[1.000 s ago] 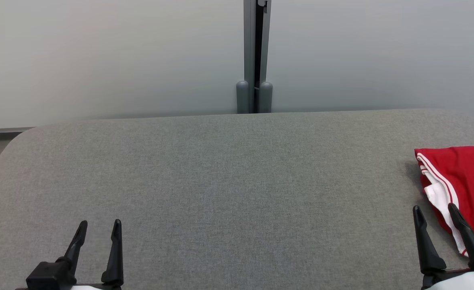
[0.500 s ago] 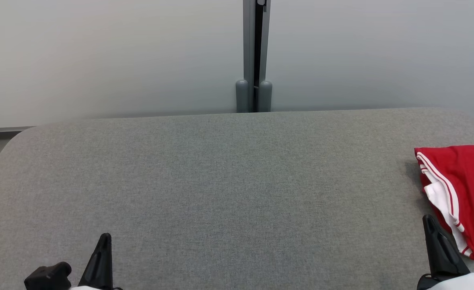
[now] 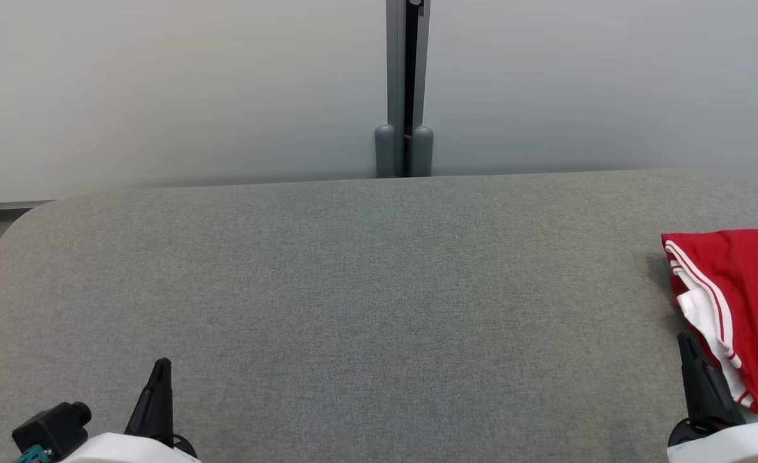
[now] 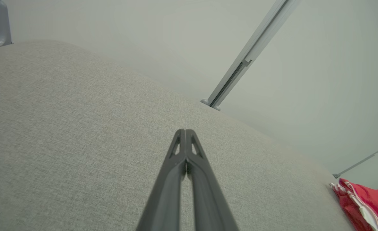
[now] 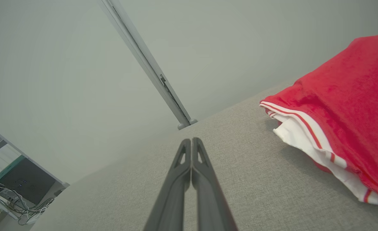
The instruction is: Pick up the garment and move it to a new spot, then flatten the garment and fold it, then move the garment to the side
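Both your left gripper (image 3: pixel 159 368) and right gripper (image 3: pixel 685 341) are hovering pinched closed, empty, over the grey table (image 3: pixel 379 270); the red garment (image 3: pixel 749 289) is lying near the right one.

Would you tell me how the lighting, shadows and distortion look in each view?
Head view: soft, even light, a faint shadow left of the red garment. Left wrist view: wide-angle tilt, the partition post slants. Right wrist view: soft shadow under the garment's hem.

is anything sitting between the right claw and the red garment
Nothing visible does. Bare grey tabletop lies between the shut right claw and the red garment, which sits close by on its right.
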Available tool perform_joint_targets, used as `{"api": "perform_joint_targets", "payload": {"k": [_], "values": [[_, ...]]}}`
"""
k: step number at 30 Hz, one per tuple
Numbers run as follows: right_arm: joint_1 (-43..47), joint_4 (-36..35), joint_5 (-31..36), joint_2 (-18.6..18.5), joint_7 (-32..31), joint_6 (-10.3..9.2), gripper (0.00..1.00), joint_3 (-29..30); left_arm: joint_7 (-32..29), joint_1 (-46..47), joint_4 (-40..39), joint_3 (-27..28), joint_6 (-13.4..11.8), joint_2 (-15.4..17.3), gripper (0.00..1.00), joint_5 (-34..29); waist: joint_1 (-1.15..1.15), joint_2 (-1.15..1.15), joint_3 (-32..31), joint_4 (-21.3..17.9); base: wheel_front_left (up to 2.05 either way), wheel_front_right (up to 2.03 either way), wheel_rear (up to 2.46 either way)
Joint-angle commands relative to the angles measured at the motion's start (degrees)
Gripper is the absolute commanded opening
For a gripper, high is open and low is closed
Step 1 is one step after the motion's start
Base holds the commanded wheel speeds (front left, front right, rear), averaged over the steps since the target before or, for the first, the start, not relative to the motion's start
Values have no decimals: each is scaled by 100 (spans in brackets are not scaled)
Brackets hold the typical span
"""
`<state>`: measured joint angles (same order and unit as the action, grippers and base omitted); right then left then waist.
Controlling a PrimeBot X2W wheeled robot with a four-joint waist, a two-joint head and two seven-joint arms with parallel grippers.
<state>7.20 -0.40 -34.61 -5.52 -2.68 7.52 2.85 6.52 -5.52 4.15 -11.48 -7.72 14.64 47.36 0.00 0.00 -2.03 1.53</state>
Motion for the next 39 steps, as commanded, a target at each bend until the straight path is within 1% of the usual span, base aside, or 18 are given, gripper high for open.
{"api": "perform_joint_targets", "payload": {"k": [1, 21, 39], "values": [[-169, -18, -228, -28, -20, -1, 0, 21, -31, 195, -34, 108, 70, 11, 0, 184, 0, 0, 3, -2, 0, 0, 0], [-526, 407, -1895, 25, -96, -1, 0, 89, -364, 502, 260, 563, 503, -298, 0, 1499, 0, 0, 49, -34, 0, 0, 0], [-767, 694, -3003, 73, -157, -2, 0, 141, -601, 710, 458, 883, 794, -520, 0, 2363, 0, 0, 86, -59, 0, 0, 0]]}}
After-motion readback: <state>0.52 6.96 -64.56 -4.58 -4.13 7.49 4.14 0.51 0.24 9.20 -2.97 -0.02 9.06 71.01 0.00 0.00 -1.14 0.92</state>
